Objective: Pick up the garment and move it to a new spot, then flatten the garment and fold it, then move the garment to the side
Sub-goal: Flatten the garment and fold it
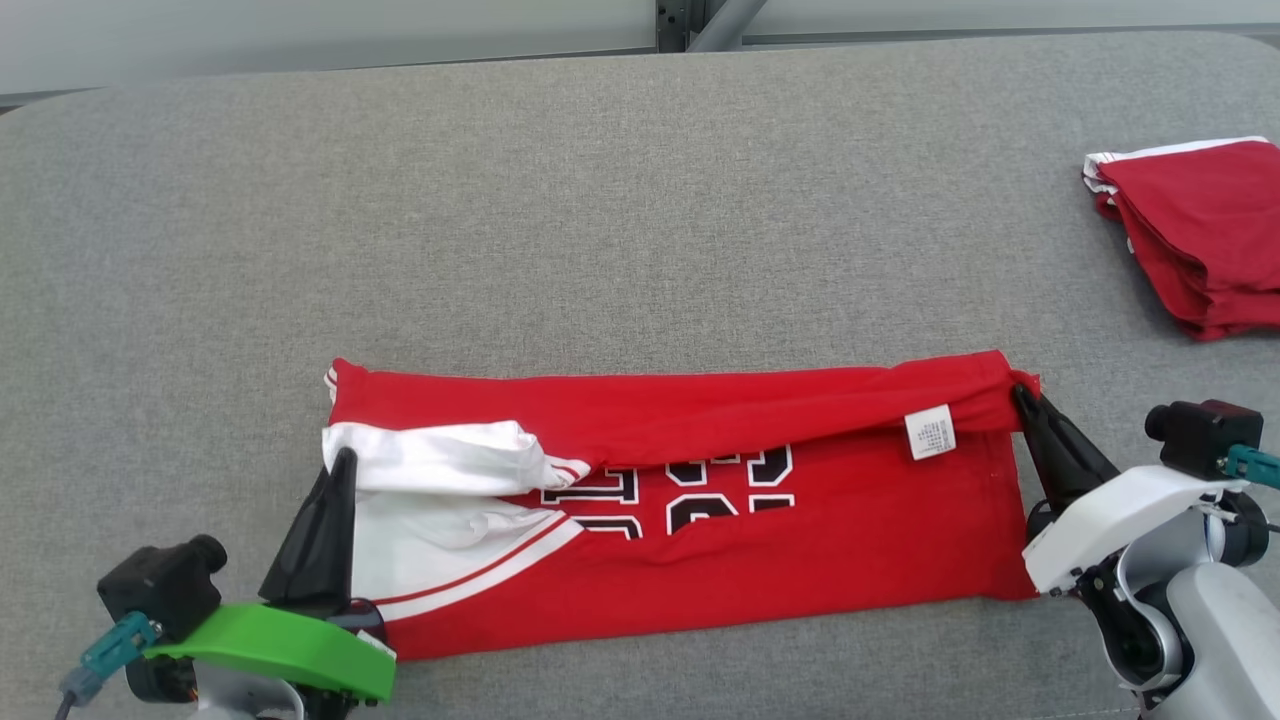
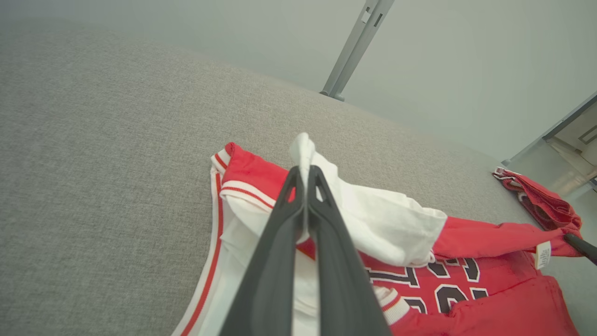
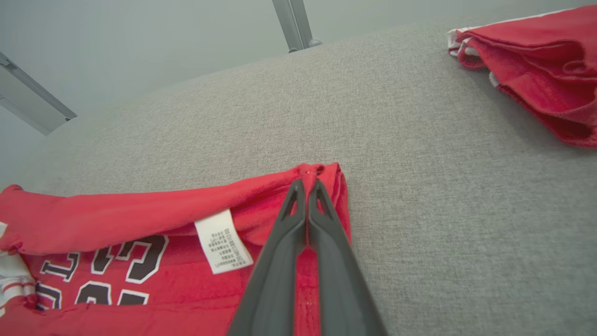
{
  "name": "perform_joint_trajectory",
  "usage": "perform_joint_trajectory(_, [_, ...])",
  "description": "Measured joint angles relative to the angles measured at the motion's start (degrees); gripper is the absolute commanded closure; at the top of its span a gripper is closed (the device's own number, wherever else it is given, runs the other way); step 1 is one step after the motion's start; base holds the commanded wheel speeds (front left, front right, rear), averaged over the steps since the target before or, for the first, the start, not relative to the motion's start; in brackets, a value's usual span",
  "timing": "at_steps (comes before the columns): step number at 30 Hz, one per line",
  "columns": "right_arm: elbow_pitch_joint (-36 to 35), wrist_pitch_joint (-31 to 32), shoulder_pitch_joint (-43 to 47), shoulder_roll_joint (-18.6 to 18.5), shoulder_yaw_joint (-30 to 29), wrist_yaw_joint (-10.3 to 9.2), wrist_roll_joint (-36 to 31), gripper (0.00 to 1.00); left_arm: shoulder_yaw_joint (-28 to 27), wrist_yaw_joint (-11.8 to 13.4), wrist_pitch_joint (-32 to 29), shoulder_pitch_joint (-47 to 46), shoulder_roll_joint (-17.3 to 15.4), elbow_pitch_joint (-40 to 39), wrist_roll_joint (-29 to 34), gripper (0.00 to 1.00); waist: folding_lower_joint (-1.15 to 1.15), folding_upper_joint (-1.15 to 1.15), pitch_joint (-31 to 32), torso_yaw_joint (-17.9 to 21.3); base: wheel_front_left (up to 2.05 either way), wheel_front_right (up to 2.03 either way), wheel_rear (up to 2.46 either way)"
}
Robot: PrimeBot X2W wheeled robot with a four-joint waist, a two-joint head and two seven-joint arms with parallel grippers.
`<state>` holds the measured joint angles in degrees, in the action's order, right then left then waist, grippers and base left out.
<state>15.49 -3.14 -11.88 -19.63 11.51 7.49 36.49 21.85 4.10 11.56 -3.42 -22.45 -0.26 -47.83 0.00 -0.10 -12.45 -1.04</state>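
Head view: a red garment (image 1: 700, 540) with black-and-white lettering lies stretched crosswise on the near half of the grey worktop (image 1: 600, 200), its far edge rolled over toward the robot. The left fingers (image 1: 338, 480) are pressed together on the white panel at the garment's left end. The right fingers (image 1: 1035, 415), likewise closed, pinch the red corner at its far right, just beside a white care label (image 1: 930, 432). A second red garment (image 1: 1200, 235) sits folded at the worktop's right edge, well apart.

Left wrist view: the left fingers (image 2: 296, 173) meet with no gap, a fold of white cloth (image 2: 303, 144) poking up between their tips. Red fabric and the lettering spread out to the right. The tip of a right finger (image 2: 580, 247) touches the garment's far corner near the care label (image 2: 542, 254).

Right wrist view: the right fingers (image 3: 298, 186) are clamped tight on a bunched red corner of the garment (image 3: 140, 210), which runs off to the left with the care label (image 3: 223, 240) hanging from the rolled edge. The second red garment (image 3: 545, 60) lies at upper right on bare worktop (image 3: 419, 186).
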Motion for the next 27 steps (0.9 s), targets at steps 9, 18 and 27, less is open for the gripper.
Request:
perform_joint_trajectory(9, [1.5,-1.0,2.6,2.3,-1.5,0.00,-1.1,0.90,1.1,-0.1,0.6,2.6,1.3,2.8,-1.1,1.00,0.00,0.00,1.0,0.0,0.00,0.00,0.00])
perform_joint_trajectory(18, [1.9,-4.5,6.4,4.2,-4.2,0.00,-0.8,0.00,-0.2,-0.6,1.7,6.2,2.0,5.0,-2.8,0.00,0.00,0.00,2.5,1.0,0.00,0.00,0.00])
perform_joint_trajectory(27, [0.6,-6.0,11.1,5.4,-10.2,0.00,-1.5,0.00,-3.0,0.2,2.7,9.2,1.6,2.9,-2.0,0.00,0.00,0.00,4.3,1.7,0.00,0.00,0.00])
